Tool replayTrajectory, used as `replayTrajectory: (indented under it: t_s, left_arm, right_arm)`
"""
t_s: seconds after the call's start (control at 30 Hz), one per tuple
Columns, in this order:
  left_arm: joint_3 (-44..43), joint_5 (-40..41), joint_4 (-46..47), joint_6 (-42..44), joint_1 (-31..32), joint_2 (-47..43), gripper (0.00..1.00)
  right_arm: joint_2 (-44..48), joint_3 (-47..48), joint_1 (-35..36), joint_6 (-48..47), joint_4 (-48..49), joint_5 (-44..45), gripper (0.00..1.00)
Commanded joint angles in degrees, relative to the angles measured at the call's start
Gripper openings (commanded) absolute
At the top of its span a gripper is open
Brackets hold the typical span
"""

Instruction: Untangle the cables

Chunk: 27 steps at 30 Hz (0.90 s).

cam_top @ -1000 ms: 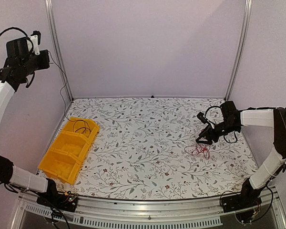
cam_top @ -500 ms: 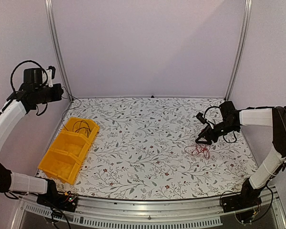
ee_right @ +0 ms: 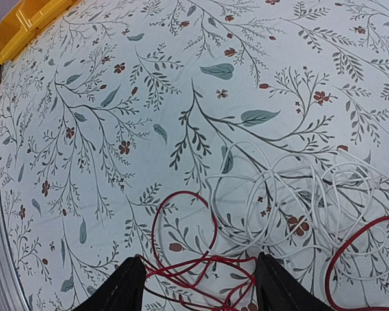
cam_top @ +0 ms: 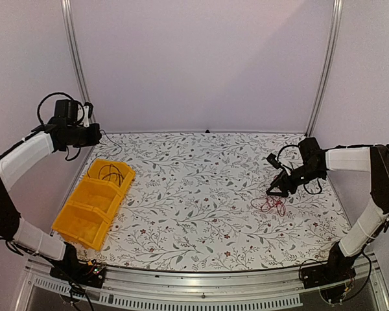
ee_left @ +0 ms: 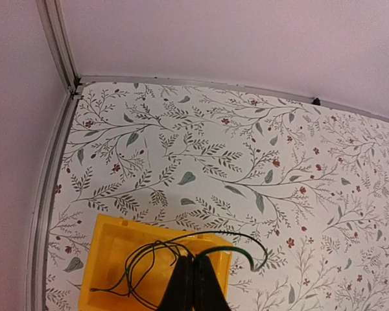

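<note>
A thin black cable (ee_left: pixel 226 232) lies looped in the far compartment of the yellow bin (ee_left: pixel 110 240). One end arcs out past the bin's right rim. My left gripper (ee_left: pixel 193 258) hangs high up near that compartment, shut, and the cable strands meet at its fingertips. From the top view, the left gripper (cam_top: pixel 98 135) is beyond the bin's far end, with the black cable (cam_top: pixel 110 172) inside the bin. A red cable (ee_right: pixel 182 192) lies tangled with thin white cables (ee_right: pixel 246 144) on the table at the right. My right gripper (ee_right: pixel 200 262) is open, low over the red cable (cam_top: pixel 271 205), one finger on each side.
The yellow bin (cam_top: pixel 94 204) has three compartments and lies at the table's left side. Metal frame posts (cam_top: pixel 74 65) stand at the back corners, with walls close behind and to the left. The table's near edge (cam_top: pixel 194 269) runs along a metal rail.
My left arm has swung down from high at the left wall towards the bin's far end, bringing the black cable down with it. The right arm and the red cable have not moved.
</note>
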State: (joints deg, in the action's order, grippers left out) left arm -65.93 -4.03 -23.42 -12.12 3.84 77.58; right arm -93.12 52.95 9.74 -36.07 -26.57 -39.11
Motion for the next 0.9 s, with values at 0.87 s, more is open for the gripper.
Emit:
replayTrajectory:
  t_s: [0.87]
  left_arm:
    - [4.20,15.87,-7.73,4.94,1.31,3.78,0.00]
  right_arm:
    - [-3.09,1.72,0.61,-1.72,-1.81,1.58,0.63]
